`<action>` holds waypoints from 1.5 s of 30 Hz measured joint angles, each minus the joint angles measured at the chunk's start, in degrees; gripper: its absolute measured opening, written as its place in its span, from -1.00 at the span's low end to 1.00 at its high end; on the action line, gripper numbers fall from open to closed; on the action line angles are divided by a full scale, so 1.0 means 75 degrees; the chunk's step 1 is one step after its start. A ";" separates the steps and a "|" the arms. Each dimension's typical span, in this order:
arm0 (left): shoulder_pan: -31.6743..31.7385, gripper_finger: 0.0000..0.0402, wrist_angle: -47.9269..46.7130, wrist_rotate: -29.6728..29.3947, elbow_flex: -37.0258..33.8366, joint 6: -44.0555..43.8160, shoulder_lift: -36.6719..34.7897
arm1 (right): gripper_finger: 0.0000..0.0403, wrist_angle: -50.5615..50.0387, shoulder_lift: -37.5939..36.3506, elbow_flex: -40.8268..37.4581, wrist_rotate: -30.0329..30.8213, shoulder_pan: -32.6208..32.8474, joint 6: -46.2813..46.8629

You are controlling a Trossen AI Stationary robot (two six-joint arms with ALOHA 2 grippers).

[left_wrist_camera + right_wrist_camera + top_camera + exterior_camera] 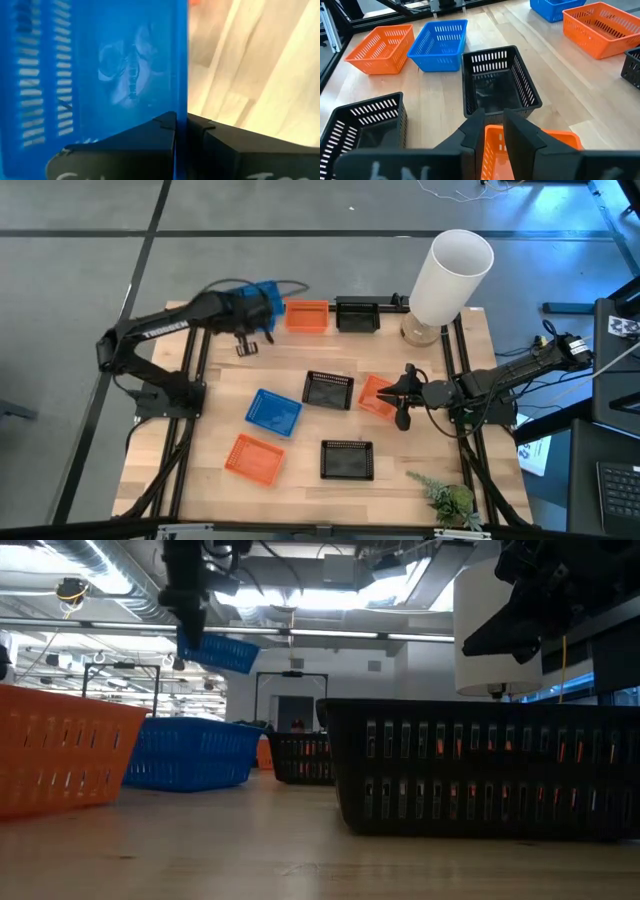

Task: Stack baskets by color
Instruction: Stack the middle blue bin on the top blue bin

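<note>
My left gripper is raised over the table's far left and is shut on a blue basket, which shows high up in the low view. My right gripper is near the right edge, part open and empty above an orange basket on the table. Also resting flat on the table are an orange basket and a black one at the far edge, a blue one and a black one in the middle, and an orange one and a black one at the near side. My left gripper pinches one side wall of the blue basket at its rim, with one finger on each face of the wall. The basket is lifted clear of the table and hangs tilted at the fingers. My right gripper holds nothing; the orange basket is below its fingers. The fingers slant down from the table's right side. The basket rests flat on the table.
A tall white cylinder stands at the far right corner beside the black basket. A small green plant sprig lies at the near right corner. Bare wood shows along the near left edge.
</note>
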 joint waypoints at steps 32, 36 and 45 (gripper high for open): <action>0.3398 -1.00 0.2500 0.1826 -0.1687 0.4513 0.0823 | -0.65 -0.0003 -0.0003 0.0000 0.0003 0.0000 0.0012; 0.3330 -1.00 0.2528 0.2156 -0.1687 0.4609 0.0823 | -0.65 -0.0003 -0.0003 0.0000 0.0001 0.0000 0.0019; 0.3329 -0.85 0.2690 0.2188 -0.1687 0.4688 0.0823 | -0.65 -0.0003 -0.0003 0.0000 0.0002 0.0000 0.0023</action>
